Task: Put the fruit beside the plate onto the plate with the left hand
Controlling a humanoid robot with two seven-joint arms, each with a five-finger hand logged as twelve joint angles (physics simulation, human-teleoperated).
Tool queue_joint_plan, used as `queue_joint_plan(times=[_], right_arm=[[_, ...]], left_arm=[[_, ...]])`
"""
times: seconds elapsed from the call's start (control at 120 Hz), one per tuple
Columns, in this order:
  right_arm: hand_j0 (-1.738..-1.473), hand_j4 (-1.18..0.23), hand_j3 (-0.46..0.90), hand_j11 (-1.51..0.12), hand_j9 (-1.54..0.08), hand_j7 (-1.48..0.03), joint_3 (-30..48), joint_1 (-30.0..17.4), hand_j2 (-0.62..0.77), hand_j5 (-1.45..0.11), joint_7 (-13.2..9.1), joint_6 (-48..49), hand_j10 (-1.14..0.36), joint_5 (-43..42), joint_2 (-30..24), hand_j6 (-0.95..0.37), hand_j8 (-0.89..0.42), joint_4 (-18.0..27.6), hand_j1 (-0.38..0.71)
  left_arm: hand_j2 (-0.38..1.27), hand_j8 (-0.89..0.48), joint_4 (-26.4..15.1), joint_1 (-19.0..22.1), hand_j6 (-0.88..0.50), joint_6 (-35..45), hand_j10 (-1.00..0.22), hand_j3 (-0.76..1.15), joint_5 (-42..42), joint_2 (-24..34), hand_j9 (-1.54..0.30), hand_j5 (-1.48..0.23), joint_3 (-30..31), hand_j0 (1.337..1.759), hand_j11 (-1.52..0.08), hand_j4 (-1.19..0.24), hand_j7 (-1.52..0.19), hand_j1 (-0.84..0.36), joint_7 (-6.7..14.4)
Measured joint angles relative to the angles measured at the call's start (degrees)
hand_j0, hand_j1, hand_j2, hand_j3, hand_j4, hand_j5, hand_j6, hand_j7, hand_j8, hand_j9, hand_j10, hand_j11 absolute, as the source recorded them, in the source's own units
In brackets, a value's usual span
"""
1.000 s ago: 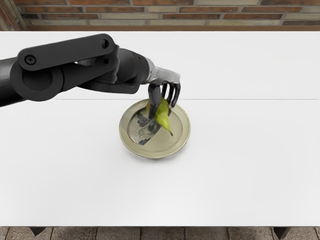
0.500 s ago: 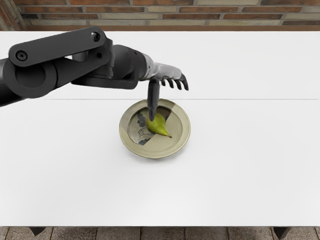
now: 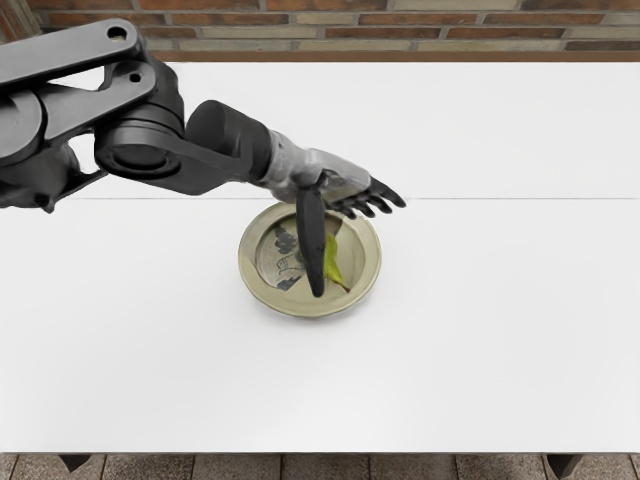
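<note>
Fruit (image 3: 332, 262) count: one, yellow-green, lying inside the single plate (image 3: 252, 268), just 3 o'clock of centre. One left hand (image 3: 335, 190) hangs over the plate's 12 o'clock rim, fingers (image 3: 375, 196) spread, gripping nothing, thumb pointing toward 6 o'clock.

Left hand (image 3: 345, 190) open above plate (image 3: 262, 280), fruit (image 3: 332, 262) inside

Left arm (image 3: 150, 140): matte black, bulky rounded links w/ large disc-shaped joint housing (image 3: 135, 158) and small round pivot caps (image 3: 118, 32), lighter grey wrist section (image 3: 298, 170), left hand (image 3: 340, 190) black w/ five slim segmented fingers (image 3: 385, 196).
</note>
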Motion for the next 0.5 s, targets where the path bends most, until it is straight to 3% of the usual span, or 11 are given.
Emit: queue_joint_plan(times=[0.2,0.5], right_arm=[[-1.658,0.0,0.0,0.0,0.0,0.0,0.01,0.04,0.0,0.0,0.0,0.0,0.0,0.01,0.0,0.0,0.0,0.06,-0.35],[-1.658,0.0,0.0,0.0,0.0,0.0,0.08,0.15,0.0,0.0,0.0,0.0,0.0,0.0,0.0,0.0,0.0,0.07,-0.35]], left_arm=[[0.01,-0.03,-3.42,14.04,-0.03,-1.22,-0.03,0.0,-5.06,1.47,-0.04,-0.04,-9.76,1.658,-0.04,-0.03,-0.04,0.31,0.0],[0.01,-0.03,-6.43,19.88,-0.03,-3.14,-0.03,0.0,-21.15,13.8,-0.04,-0.04,-15.63,1.658,-0.04,-0.03,-0.04,0.32,0.0]])
